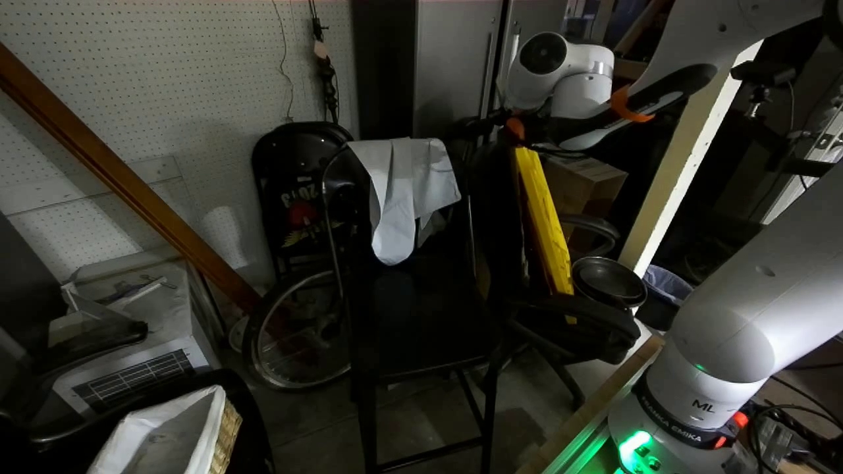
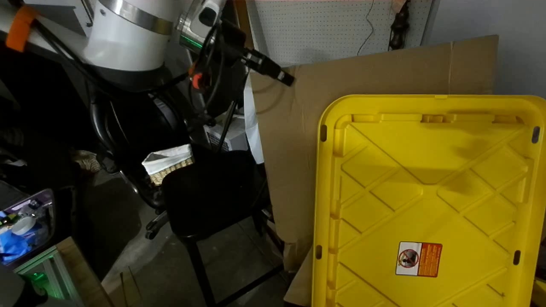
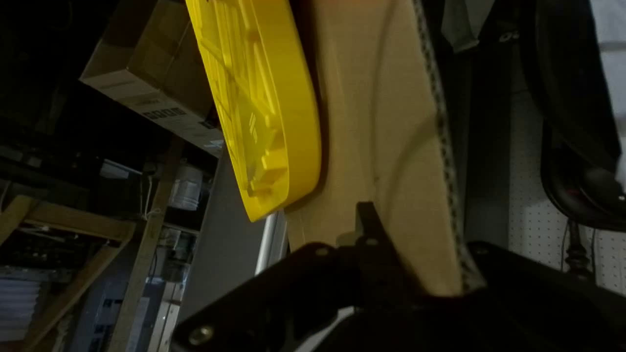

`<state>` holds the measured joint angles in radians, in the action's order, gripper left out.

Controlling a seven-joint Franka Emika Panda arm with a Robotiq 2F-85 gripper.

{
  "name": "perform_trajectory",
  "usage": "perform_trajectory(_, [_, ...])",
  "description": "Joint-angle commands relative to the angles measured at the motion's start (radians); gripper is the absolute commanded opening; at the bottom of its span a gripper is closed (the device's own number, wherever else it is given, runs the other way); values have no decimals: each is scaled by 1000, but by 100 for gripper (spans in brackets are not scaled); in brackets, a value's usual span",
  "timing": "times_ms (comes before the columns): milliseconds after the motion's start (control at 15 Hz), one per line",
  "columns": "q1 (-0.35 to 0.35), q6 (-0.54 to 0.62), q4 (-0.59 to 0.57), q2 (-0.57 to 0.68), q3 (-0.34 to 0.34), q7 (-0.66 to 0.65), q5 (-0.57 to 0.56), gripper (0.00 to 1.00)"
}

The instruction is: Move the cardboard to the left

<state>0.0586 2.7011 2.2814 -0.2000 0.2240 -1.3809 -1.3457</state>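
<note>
In an exterior view, the large flat tan-brown cardboard sheet [image 2: 290, 166] stands on edge, close to upright, spreading from the middle of the frame to the upper right. Its top edge climbs gently rightward; its left edge slants down toward the lower middle. The face is plain, with a thin vertical crease near the upper right corner and faint wrinkles near the upper left one. Its lower right is hidden. In the wrist view it runs down the middle of the frame, its corrugated edge slanting along its right side.
</note>
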Motion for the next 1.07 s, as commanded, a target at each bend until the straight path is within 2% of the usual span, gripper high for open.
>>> perform_trajectory(0, [6, -37, 73, -158, -40, -98, -106, 1])
perform_trajectory(667, [17, -163, 228, -443, -178, -170, -183, 1])
perform_trajectory(1000, [24, -232, 294, -571, -261, -267, -228, 1])
